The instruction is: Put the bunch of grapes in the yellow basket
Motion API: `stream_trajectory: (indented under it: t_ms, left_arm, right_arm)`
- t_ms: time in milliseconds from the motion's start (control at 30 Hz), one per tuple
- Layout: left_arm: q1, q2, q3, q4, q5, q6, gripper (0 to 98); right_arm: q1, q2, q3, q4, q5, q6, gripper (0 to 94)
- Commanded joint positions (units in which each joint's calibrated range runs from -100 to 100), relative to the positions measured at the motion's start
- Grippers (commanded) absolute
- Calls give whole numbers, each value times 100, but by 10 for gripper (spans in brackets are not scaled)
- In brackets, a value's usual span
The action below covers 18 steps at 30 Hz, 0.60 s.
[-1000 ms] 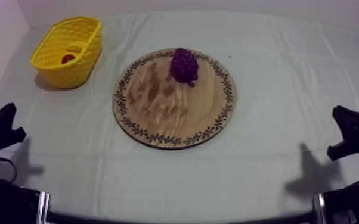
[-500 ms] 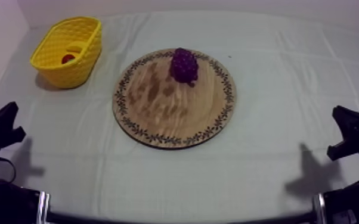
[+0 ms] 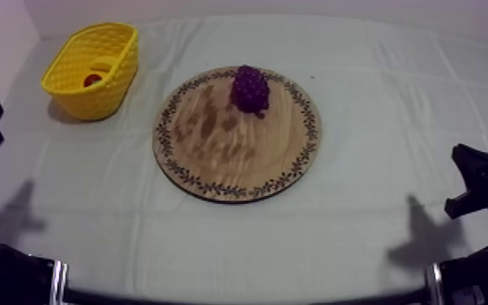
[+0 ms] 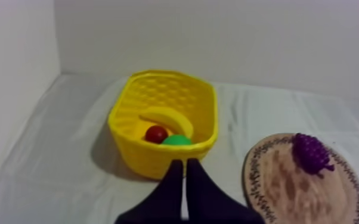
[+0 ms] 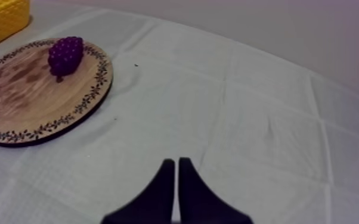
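Grapes [image 3: 250,89] are sitting near the far rim of the wooden board [image 3: 215,154], well apart from the yellow basket [image 3: 101,97] (that one's over at the far left of the cloth [image 3: 393,122]). Basket's got 3 things in it: banana [image 4: 169,119], small red fruit [image 4: 155,134] and a green fruit [image 4: 176,140]. Left gripper [image 4: 185,173] and right gripper [image 5: 176,173] both have their 2 fingers pressed together, holding nothing.
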Motion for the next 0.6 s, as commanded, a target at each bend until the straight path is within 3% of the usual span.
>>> stream_trajectory:
  t_ms: [0,133,367,567]
  left_arm:
    - [131,790,-852,-24,29,75,0]
    - [392,1697,-1663,-167,86,299,0]
    - [1025,3398,-3325,-714,831,1038,0]
    - [1338,4770,-4833,-843,1383,1415,0]
  right_arm:
    - [2,-1,-3,1,0,1,4]
    - [2,-1,-3,1,0,-1,4]
    - [2,-1,-3,1,0,-1,4]
    - [2,-1,-3,1,0,-1,4]
